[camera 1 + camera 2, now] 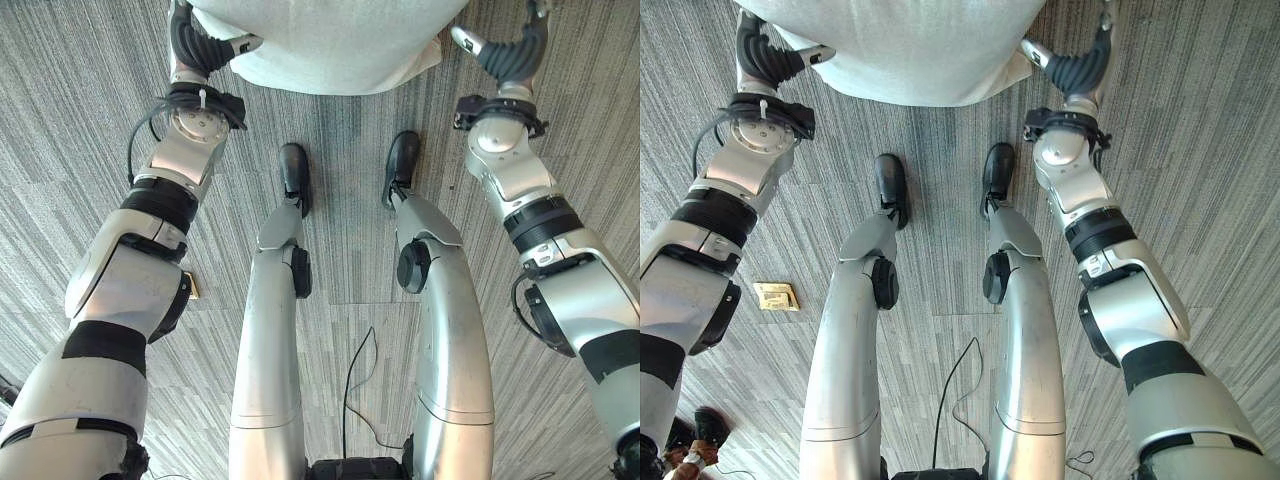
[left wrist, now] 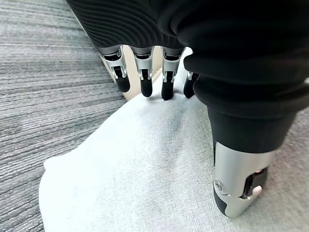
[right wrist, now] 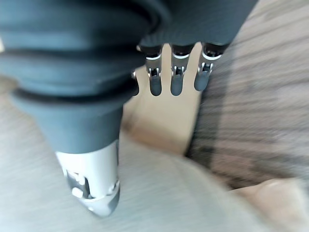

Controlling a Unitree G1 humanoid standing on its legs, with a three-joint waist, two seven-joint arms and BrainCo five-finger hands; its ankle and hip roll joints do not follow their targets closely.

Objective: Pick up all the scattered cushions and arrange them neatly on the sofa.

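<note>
A pale grey cushion [image 1: 320,45] hangs over the carpet at the top of both eye views, held between my two hands. My left hand [image 1: 195,40] presses its left side. In the left wrist view the fingers [image 2: 144,79] run straight down along the cushion's [image 2: 145,169] edge, and the thumb [image 2: 239,183] lies flat on the fabric. On the cushion's right side is my right hand [image 1: 510,50]. Its fingers [image 3: 176,79] are likewise straight and its thumb [image 3: 91,186] rests over the cushion [image 3: 159,198].
Grey striped carpet [image 1: 80,150] lies all around below. A small brass floor plate [image 1: 776,296] sits in the carpet at the left. Something beige [image 3: 164,121] shows just past my right fingertips. A dark shoe-like shape [image 1: 702,425] is at the lower left corner.
</note>
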